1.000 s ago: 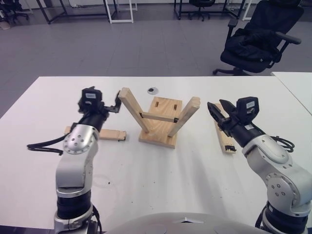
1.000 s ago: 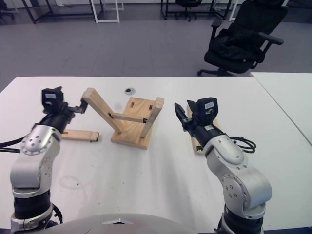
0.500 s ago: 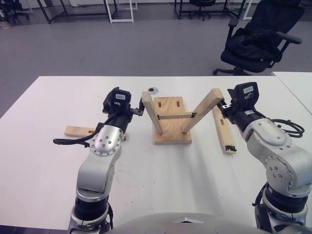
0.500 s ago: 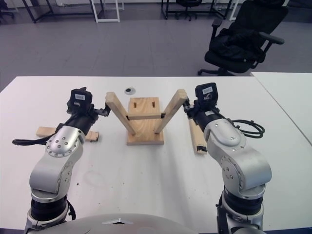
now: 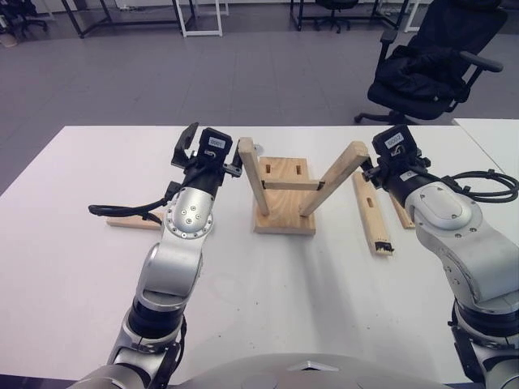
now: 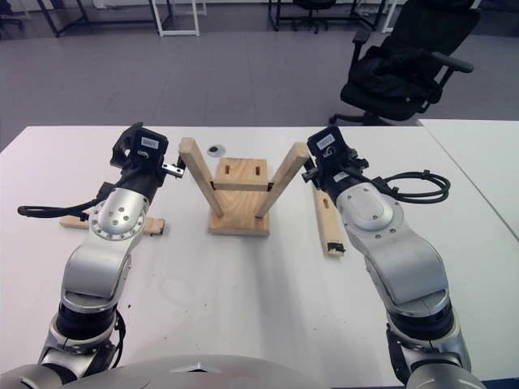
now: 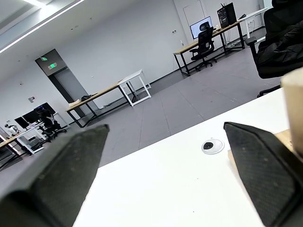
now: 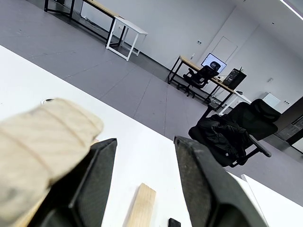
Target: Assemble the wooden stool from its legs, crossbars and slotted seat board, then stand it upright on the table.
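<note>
Wooden stool [image 5: 284, 220], two legs [image 5: 253, 174] and one crossbar [image 5: 292, 185] fitted, stands between left gripper [image 7: 163, 142] and right gripper [image 8: 144, 146], both spread. Three loose pieces [image 5: 371, 215] lie outside them; each wrist has one white label [image 5: 216, 143].

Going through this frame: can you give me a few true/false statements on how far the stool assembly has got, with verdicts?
1. The seat board lies flat on the table. True.
2. A crossbar joins the two raised legs. True.
3. The left gripper is shut on a leg. False: its jaws are wide open, with nothing between them.
4. All four legs are fitted. False: a loose leg lies on the table to the right of the seat board.
</note>
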Motion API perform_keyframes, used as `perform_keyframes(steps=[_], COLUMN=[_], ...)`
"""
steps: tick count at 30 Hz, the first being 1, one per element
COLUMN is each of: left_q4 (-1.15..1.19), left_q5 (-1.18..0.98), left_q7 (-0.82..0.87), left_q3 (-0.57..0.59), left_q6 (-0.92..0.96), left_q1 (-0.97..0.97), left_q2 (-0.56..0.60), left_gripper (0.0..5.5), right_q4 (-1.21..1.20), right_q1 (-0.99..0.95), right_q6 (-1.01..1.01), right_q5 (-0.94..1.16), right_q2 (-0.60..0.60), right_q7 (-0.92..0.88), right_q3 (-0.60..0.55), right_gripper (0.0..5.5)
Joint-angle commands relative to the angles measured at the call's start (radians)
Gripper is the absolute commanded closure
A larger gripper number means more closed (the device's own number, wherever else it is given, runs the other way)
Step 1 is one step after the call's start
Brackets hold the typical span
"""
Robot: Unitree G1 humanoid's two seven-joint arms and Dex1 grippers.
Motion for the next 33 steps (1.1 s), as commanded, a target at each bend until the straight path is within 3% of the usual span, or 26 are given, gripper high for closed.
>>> perform_keyframes(steps=[1, 10, 15, 18, 23, 28, 31, 33], left_q4=[-0.012, 0.036, -0.003, -0.028, 0.000, 0.213, 0.147, 0.133], left_q5=[-0.076, -0.065, -0.047, -0.073, -0.117, -0.155, -0.270, -0.323], left_q7=[-0.116, -0.129, -0.124, -0.142, -0.297, -0.353, -0.435, -0.460], left_q3=[-0.137, -0.173, -0.143, -0.066, 0.197, 0.337, 0.382, 0.440], left_q6=[-0.046, -0.083, -0.064, -0.063, -0.161, -0.384, -0.409, -0.424], left_q1=[-0.083, -0.133, -0.113, -0.049, 0.141, 0.304, 0.363, 0.406], left_q2=[-0.059, -0.092, -0.051, -0.021, 0.207, 0.293, 0.279, 0.282], left_gripper=[1.00, 1.00, 1.00, 1.00, 1.00, 1.00, 1.00, 1.00], right_q4=[-0.053, -0.029, 0.033, 0.078, 0.289, 0.762, 0.670, 0.524], right_q1=[-0.101, -0.136, 0.010, 0.127, 0.227, 0.095, 0.134, 0.167], right_q6=[-0.037, -0.038, -0.052, -0.282, -0.675, -1.022, -1.158, -1.123], right_q5=[0.085, 0.085, 0.094, 0.034, 0.019, -0.218, -0.151, -0.038], right_q2=[0.074, 0.119, 0.085, -0.006, -0.083, -0.083, -0.084, -0.064], right_q7=[0.127, 0.183, 0.221, 0.327, 0.554, 0.574, 0.768, 0.854], right_q3=[0.113, 0.157, 0.017, -0.046, -0.173, -0.012, 0.081, 0.115], right_gripper=[3.23, 3.23, 3.23, 3.23, 3.23, 3.23, 3.23, 3.23])
